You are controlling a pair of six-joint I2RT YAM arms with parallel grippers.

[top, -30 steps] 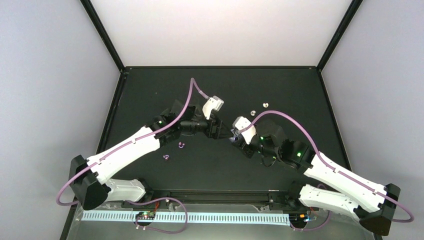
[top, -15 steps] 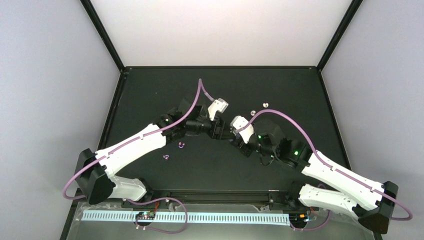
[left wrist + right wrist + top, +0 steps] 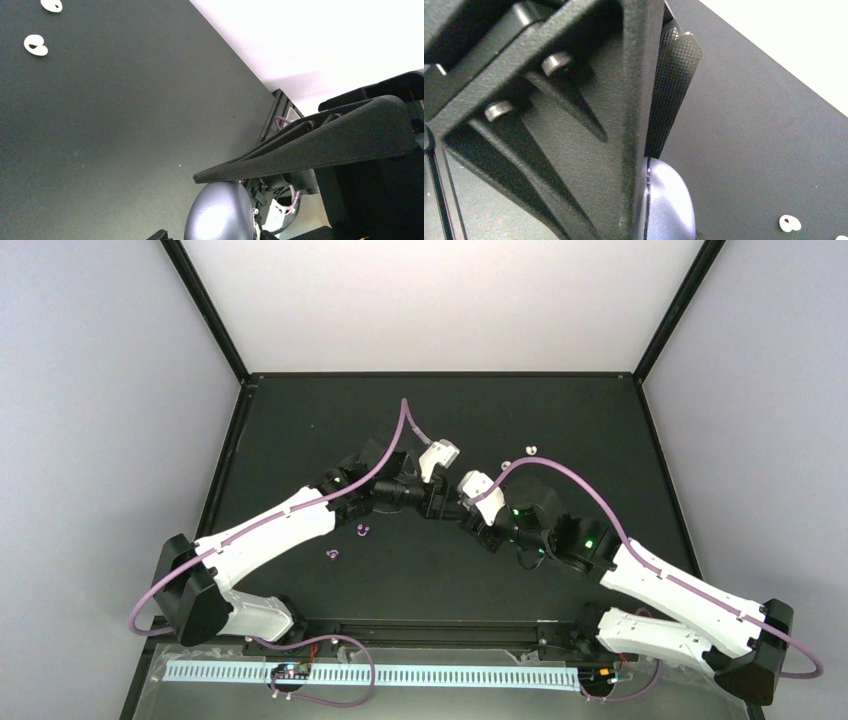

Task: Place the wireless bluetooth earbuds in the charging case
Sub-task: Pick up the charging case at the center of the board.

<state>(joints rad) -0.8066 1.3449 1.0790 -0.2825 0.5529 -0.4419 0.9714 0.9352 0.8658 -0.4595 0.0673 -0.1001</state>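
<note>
A rounded lilac-grey charging case (image 3: 217,215) with a seam round it (image 3: 671,205) is held up off the black mat where the two arms meet; in the top view it is hidden under them. My right gripper (image 3: 466,518) is shut on it. My left gripper (image 3: 177,206) straddles it: the upper finger (image 3: 300,150) lies on the case's top, while the lower fingertip (image 3: 160,234) barely shows at the frame's bottom edge. Two white earbuds (image 3: 531,449) (image 3: 506,462) lie behind the grippers. Two purple earbuds (image 3: 362,531) (image 3: 332,554) lie beside the left forearm.
The black mat (image 3: 300,420) ends in raised black rails, with white walls just beyond. The left gripper's ribbed finger (image 3: 574,125) fills most of the right wrist view. Purple cables arc over both wrists.
My left arm has slid right toward the right gripper and its jaws have narrowed around the case. The right gripper has shifted slightly left, still holding the case.
</note>
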